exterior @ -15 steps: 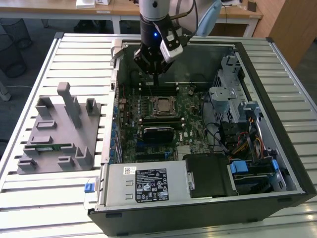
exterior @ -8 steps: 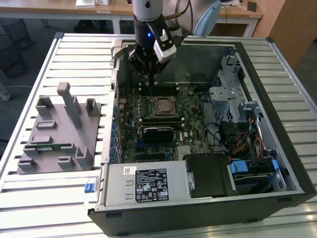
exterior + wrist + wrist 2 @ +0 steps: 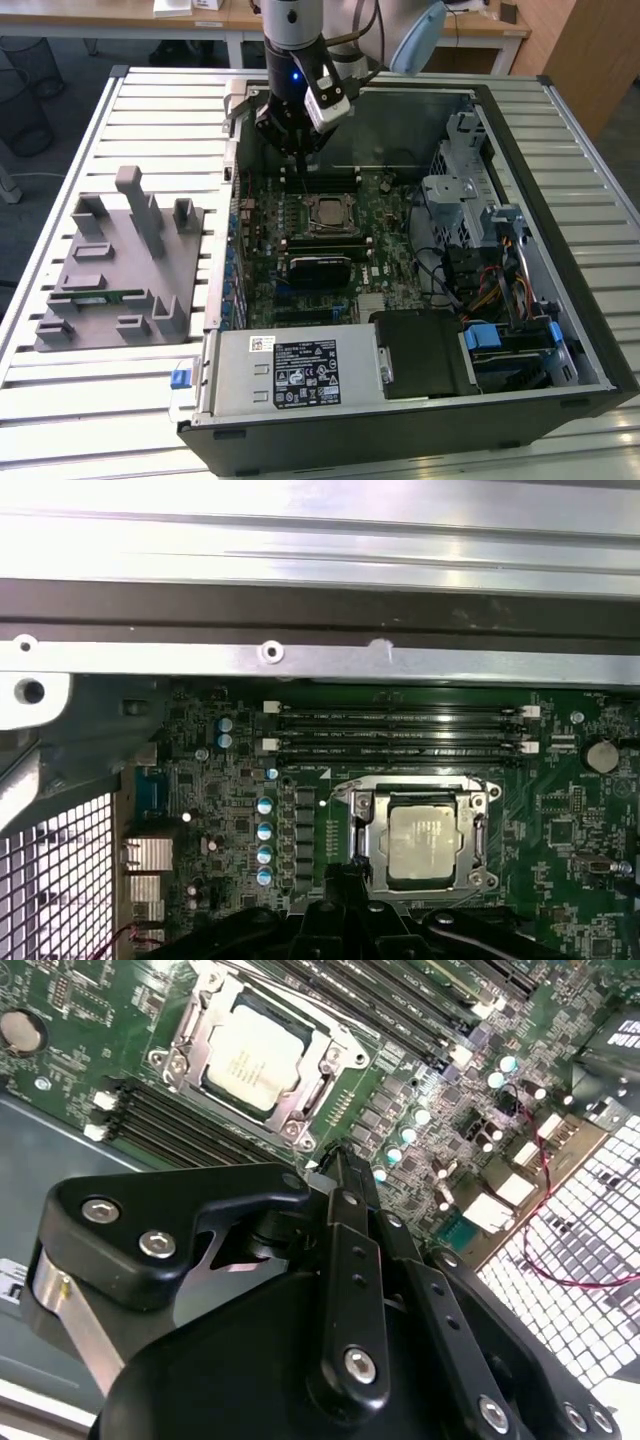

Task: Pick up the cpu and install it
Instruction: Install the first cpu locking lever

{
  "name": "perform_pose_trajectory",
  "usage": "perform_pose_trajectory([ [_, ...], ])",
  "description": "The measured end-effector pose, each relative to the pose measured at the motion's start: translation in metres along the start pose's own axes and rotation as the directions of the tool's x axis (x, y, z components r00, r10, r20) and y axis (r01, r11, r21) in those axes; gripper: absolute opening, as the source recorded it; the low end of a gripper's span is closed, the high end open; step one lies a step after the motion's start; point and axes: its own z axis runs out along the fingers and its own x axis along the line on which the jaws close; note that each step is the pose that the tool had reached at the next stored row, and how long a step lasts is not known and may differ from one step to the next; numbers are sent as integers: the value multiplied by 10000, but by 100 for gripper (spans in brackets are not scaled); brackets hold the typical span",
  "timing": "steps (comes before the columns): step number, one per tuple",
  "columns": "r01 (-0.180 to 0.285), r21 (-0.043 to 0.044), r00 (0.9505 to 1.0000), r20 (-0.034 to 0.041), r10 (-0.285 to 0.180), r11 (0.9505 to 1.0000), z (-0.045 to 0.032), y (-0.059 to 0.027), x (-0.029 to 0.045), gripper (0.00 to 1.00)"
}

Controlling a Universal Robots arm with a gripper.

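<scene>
Cpu [image 3: 247,1057] already sits in its socket [image 3: 352,810]; tool [image 3: 330,1155] hangs just beside it, fingers pinched together, empty. Keep clear, chk seating w/o nudging.

labels: white sticker [image 3: 262,343] and black printed label [image 3: 305,372] on the silver power supply [image 3: 230,375] | print too small to read | cpu [image 3: 251,1058] top: faint markings, unreadable | memory slots [image 3: 395,718]: tiny white lettering, illegible

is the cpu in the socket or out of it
In. The cpu lies flat inside the socket's metal frame in both wrist views; the gripper holds nothing.
</scene>
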Motion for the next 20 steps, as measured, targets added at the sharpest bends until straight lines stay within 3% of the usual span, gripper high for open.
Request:
perform_pose_trajectory([
  [9, 3, -2, 10000, 2, -3, 10000, 52, 17, 98, 11],
  [20, 11, -2, 10000, 2, -11, 10000, 104, 150, 155, 11],
])
